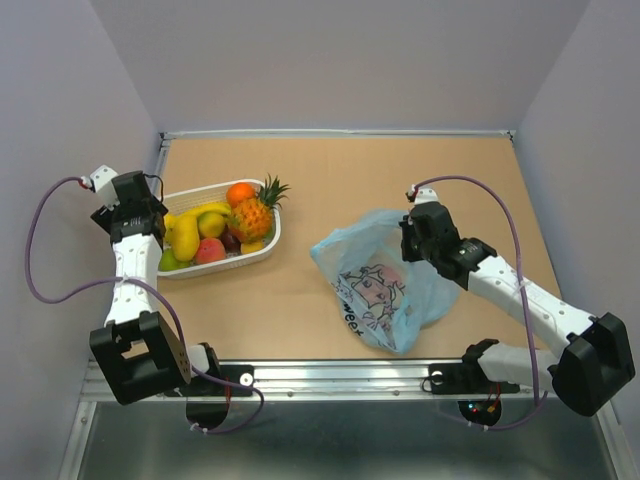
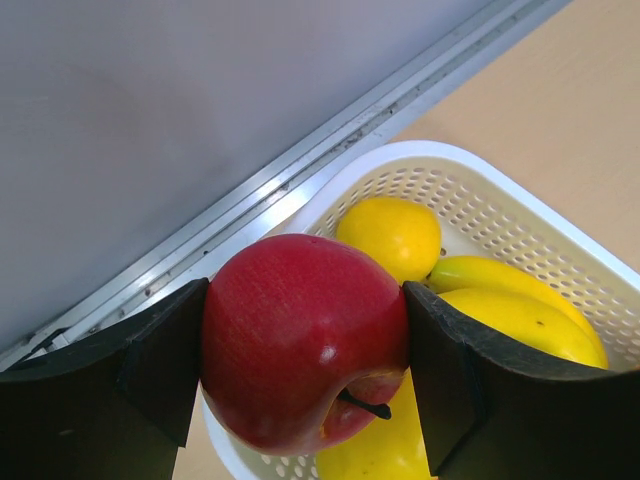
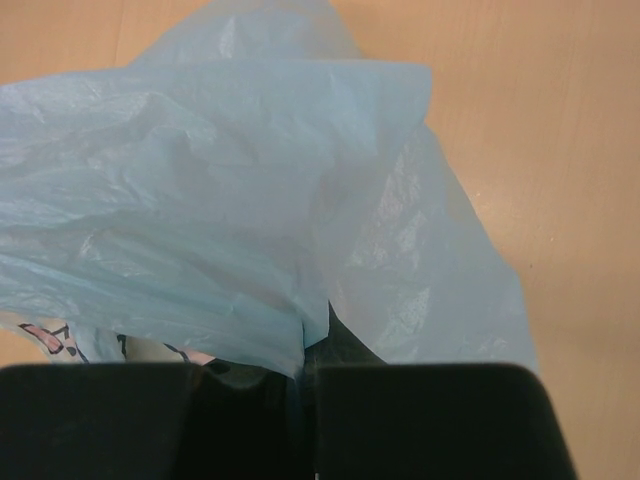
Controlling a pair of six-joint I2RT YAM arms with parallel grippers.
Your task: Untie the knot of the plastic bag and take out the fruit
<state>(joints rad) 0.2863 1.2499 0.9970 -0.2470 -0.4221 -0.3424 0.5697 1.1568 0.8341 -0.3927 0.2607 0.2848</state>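
L hand [image 2: 305,352] clamping apple [image 2: 298,320], R hand [image 3: 305,405] pinching bag [image 3: 200,200], inside obscured

Bare table [image 1: 300,295] lies open between the white basket [image 1: 240,262] and the plastic bag [image 1: 385,300], and across the far half. The left wall [image 1: 60,100] hems the basket's left end; the right arm [image 1: 510,288] blocks the bag's right side. Piled fruit [image 1: 255,218] fills the basket.

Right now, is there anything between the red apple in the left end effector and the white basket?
Nothing visible blocks it. The left end effector holds the red apple over a corner of the white basket. The lemon and bananas lie in it just beside the apple, so the landing spot looks tight.
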